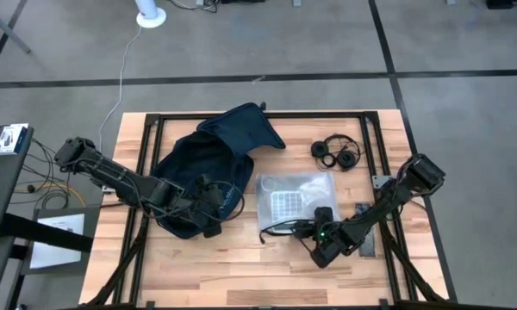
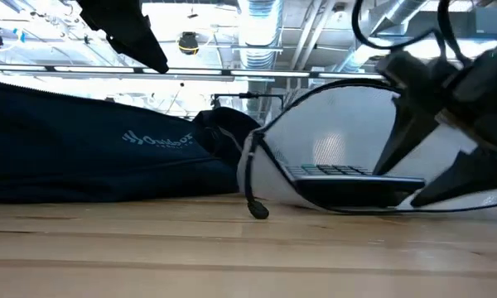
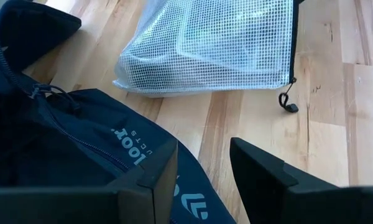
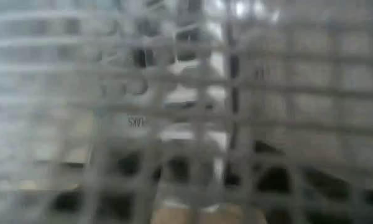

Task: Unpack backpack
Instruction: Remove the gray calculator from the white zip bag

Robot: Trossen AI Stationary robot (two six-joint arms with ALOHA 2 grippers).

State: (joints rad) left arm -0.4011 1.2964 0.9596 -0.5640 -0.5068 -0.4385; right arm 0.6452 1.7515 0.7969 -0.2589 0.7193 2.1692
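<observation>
Navy fabric backpack [image 1: 202, 168], the largest item and the reference landmark, lies collapsed on the wooden table [image 1: 241, 275] with its flap thrown back toward the far edge, leaving the mouth exposed, presumably so that the contents can be reached. What remains inside cannot be seen. The left gripper [image 1: 214, 207] hovers above the backpack's near edge, on the side facing the pouch; the left wrist view shows its fingers [image 3: 143, 186] parted over the logo panel with nothing between them, a posture that probably readies the next reach. Beside the backpack lies a clear mesh-reinforced pouch [image 1: 295, 196], unzipped, holding a flat pale keypad-like device whose identity is uncertain. The right gripper [image 1: 320, 234] sits at the pouch's near edge, on the side away from the backpack, its camera pressed against the mesh; whether its fingers grasp the pouch cannot be told. Black headphones [image 1: 336, 152] lie beyond the pouch, well apart from the backpack. A thin black cord [image 2: 253, 178] trails from the pouch's near corner.
</observation>
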